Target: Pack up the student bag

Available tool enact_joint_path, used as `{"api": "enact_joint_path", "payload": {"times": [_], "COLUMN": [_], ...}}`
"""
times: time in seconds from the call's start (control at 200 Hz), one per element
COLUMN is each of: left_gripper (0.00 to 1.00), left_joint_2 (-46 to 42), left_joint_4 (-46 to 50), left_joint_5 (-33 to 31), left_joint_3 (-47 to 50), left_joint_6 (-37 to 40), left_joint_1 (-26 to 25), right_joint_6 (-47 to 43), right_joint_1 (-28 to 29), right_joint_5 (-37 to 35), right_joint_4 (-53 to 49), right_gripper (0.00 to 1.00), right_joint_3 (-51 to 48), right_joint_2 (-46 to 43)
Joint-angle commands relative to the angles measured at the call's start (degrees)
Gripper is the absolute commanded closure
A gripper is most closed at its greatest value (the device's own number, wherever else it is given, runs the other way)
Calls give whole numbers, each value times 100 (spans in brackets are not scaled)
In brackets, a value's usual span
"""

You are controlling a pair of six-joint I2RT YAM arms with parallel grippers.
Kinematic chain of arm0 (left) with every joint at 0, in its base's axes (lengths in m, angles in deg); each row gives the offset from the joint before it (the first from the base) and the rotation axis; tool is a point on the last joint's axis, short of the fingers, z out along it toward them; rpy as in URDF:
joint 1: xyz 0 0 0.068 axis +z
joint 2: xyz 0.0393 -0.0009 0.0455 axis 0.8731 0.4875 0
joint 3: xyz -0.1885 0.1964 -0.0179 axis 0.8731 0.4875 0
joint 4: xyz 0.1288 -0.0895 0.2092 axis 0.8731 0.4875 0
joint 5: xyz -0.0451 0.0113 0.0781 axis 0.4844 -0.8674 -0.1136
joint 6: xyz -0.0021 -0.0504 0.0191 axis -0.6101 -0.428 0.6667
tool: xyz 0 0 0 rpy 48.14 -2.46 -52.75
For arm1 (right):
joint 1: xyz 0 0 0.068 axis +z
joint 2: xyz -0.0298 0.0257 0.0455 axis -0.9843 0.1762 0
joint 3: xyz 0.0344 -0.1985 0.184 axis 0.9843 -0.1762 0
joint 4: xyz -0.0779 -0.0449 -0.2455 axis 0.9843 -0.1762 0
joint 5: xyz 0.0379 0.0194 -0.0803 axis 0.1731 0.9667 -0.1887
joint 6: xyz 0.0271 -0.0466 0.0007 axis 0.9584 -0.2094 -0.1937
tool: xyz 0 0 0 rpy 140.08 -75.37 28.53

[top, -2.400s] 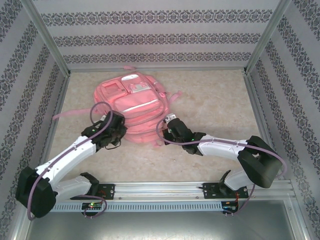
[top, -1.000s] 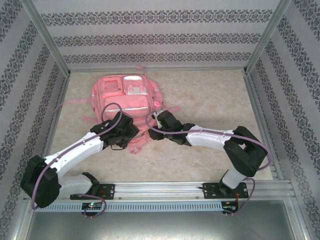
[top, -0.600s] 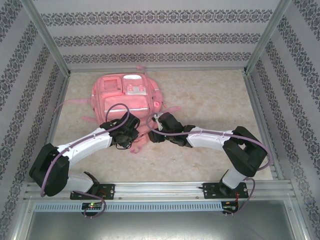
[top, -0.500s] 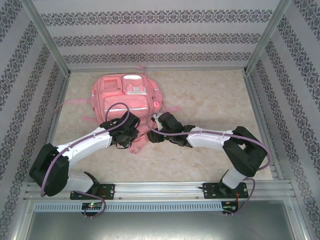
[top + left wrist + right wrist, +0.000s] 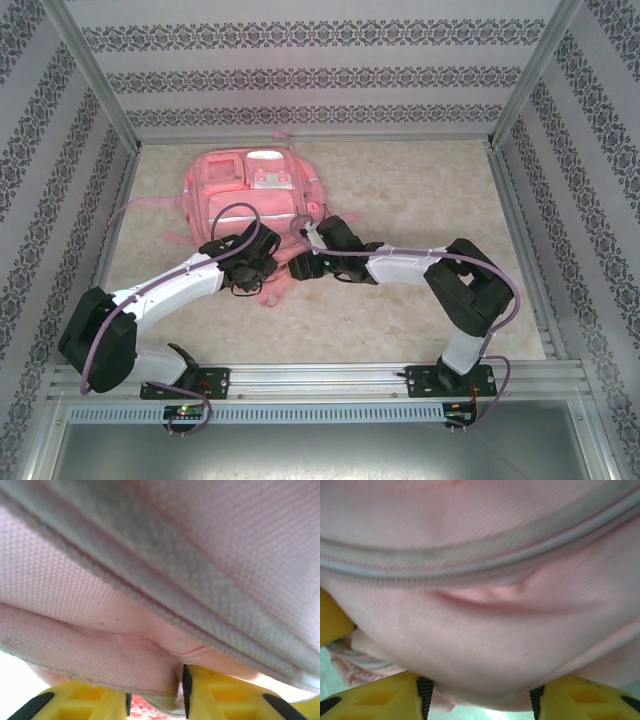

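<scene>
My left pincer point(image 5: 154, 696) pinched a fold at the near edge of the student bag point(image 5: 250, 185), which lay at the far left of the surface point(image 5: 420, 195). My right pincer point(image 5: 480, 702) stood wide around bulging fabric; whether it gripped, I couldn't tell.

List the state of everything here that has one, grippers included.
student bag: lying flat, front pockets up, near edge reaching between both sets of jaws.
left gripper: jaws close together, pinching a fold of bag fabric.
right gripper: jaws wider apart, bag fabric bulging between them; whether it clamps is unclear.
</scene>
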Motion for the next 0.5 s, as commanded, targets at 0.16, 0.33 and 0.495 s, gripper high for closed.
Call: {"api": "enact_joint_path", "payload": {"times": [0.16, 0.33, 0.495], "left_gripper": [60, 59, 71], "left_joint_2": [-178, -220, -139], "left_joint_4": [163, 145, 146], "left_joint_5": [-174, -250, -302], "left_joint_3": [-60, -56, -74], "left_joint_6": [234, 323, 443], "left_joint_1": [-26, -27, 28], "right_joint_6": [44, 7, 14], "right_joint_1": [-91, -102, -98], "right_joint_5": [177, 410, 711], "right_joint_4": [103, 86, 140], "right_gripper": [44, 44, 43], "right_joint_3": [521, 703, 682], "right_joint_2": [-27, 64, 213]}}
